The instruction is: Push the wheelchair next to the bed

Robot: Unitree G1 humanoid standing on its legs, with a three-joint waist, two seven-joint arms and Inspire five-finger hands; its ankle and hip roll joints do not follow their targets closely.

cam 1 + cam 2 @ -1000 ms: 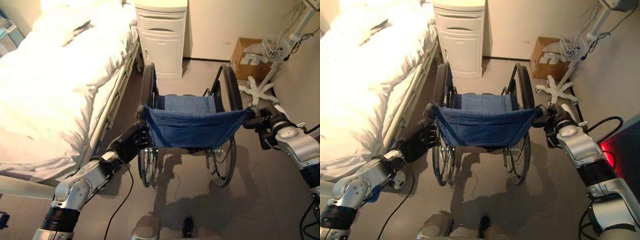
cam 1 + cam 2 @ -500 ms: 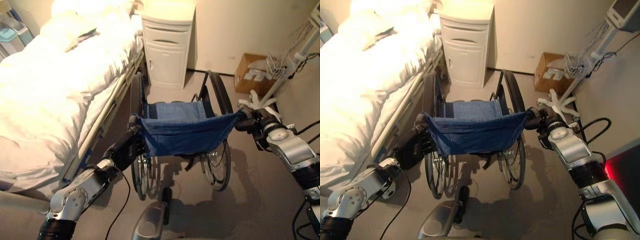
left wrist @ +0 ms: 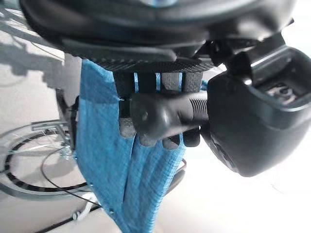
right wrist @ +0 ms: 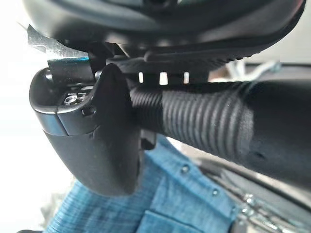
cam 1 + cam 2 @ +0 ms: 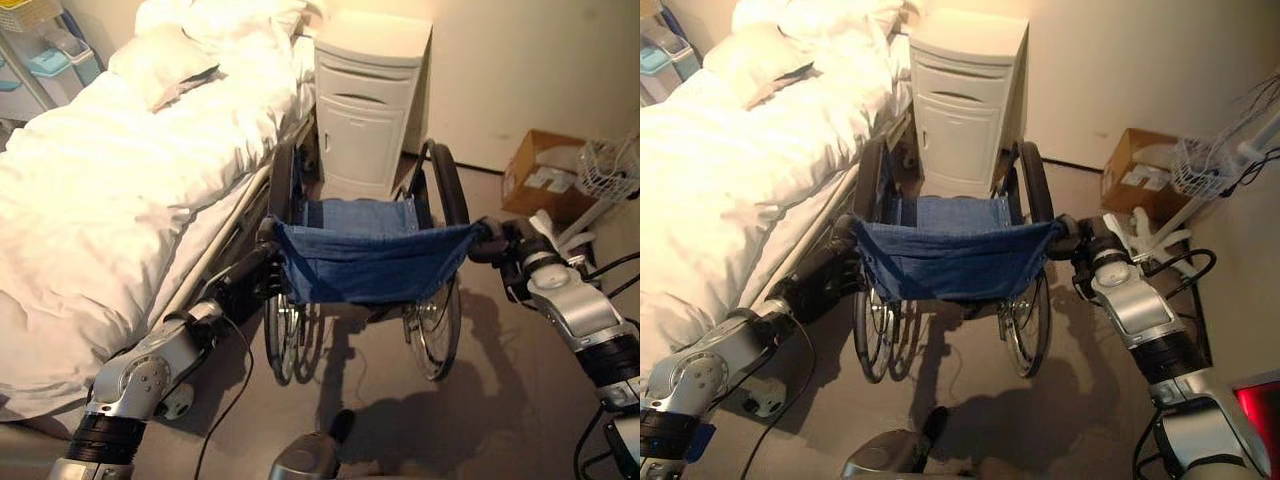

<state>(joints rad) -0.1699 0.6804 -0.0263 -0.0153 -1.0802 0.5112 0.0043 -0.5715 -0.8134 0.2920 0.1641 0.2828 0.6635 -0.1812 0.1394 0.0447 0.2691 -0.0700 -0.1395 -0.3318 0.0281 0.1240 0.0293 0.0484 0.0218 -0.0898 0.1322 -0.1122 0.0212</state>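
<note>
Nearest the robot, both hands grip the wheelchair's (image 5: 370, 262) push handles. The left hand (image 5: 252, 281) sits at the handle on the bed side of the wheelchair; in its wrist view the dark fingers (image 3: 146, 85) curl over the rounded black left grip (image 3: 163, 115), with the blue backrest cloth (image 3: 109, 160) hanging just past it. The right hand (image 5: 516, 250) holds the handle on the wheelchair's far side from the bed; its wrist view shows the ribbed right grip (image 4: 204, 121) clasped between thumb and fingers, so that hand is closed round its handle too.

Beyond the hands, the blue backrest is stretched between the two handles, and the seat and the two large wheels lie past it. The wheelchair stands on the grey floor (image 5: 500, 380), its bed-side wheel (image 5: 281, 185) close to the bed frame (image 5: 232, 215), apparently just beside it rather than touching; whether they touch I cannot tell.

To the left of the wheelchair runs the bed (image 5: 110, 190), white covers rumpled, a pillow (image 5: 160, 75) near its head. Straight ahead of the wheelchair, at the wall, stands a white bedside cabinet (image 5: 368, 105), near the front of the chair. To the right of the wheelchair, by the wall, sits a cardboard box (image 5: 545, 180).

By my reading the task is nearly complete: the chair already lies alongside the bed. What remains, at most, is a short final nudge forward or closer to the frame, then letting go.
</note>
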